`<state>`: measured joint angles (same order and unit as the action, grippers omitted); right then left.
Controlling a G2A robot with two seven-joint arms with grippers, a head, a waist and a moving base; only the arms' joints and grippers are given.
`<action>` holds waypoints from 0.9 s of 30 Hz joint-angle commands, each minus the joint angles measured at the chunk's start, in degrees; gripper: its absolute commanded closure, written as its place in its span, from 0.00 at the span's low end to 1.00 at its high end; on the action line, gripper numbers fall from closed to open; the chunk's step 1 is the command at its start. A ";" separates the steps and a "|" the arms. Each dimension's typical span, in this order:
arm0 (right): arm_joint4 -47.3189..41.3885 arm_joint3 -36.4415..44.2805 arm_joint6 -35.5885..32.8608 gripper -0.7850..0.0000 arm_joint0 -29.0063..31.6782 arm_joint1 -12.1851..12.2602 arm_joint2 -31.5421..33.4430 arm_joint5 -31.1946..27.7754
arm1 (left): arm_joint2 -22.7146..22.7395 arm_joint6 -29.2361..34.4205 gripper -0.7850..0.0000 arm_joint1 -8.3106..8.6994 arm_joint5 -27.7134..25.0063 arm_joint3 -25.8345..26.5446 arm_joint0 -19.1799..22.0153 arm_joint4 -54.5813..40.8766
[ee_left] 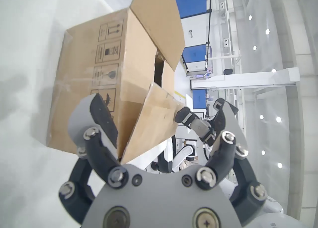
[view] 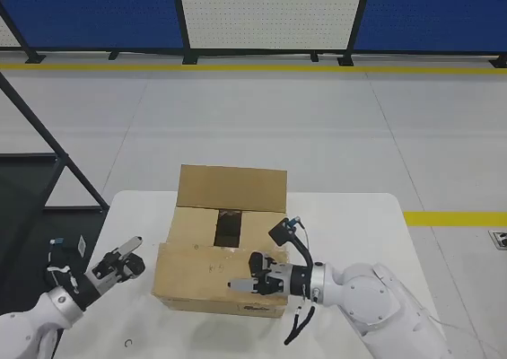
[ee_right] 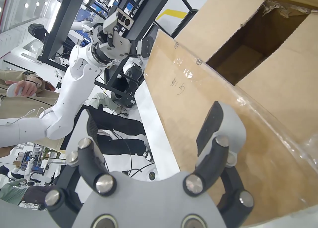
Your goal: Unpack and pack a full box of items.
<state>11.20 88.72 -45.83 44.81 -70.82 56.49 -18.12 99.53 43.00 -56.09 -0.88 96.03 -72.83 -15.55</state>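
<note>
1. The big brown cardboard box sits in the middle of the white table.
2. Its far flap stands up and leans back. Its near flap tilts up and leans in over the opening. The two side flaps lie partly over the top, with a dark gap between them.
3. I cannot tell what is down in the gap.
4. The right claw is at the near flap. It is wide open and holds nothing. One finger is over the cardboard and the other is out past the flap's side edge.
5. The left claw is moving near the left side of the box, not touching it. It is wide open too, with nothing in it.
6. I think the job right now is to get the box fully open, so that the things inside can come out.
7. To do it well, the right claw should slide on until the flap is deep between its fingers. Then it should squeeze softly.
8. It should bend the flap down along its fold, slow and smooth. A hard tug could rip the cardboard or drag the box.
9. The left claw could press on the box side so the box does not slide.
10. After that, the side flaps need to be pushed out, one for each claw.
</note>
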 commanded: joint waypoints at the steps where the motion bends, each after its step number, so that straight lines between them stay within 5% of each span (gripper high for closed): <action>1: -0.07 -0.16 0.49 0.00 0.03 -0.05 -0.03 -0.05 | 1.39 -0.81 0.00 0.15 0.28 -0.35 1.06 -0.25; 10: 0.84 -0.36 1.53 0.00 -0.04 -0.20 -0.34 0.75 | 0.16 -3.57 0.00 0.28 0.65 -4.39 10.18 -1.63; 27: 0.45 -0.59 1.67 0.00 -1.11 -0.32 0.33 -1.10 | -0.65 -5.13 0.00 0.22 0.31 -5.07 9.99 -0.17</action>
<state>11.76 88.19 -43.76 43.88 -71.13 56.86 -19.11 99.48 38.86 -55.83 -0.52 91.58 -62.82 -16.68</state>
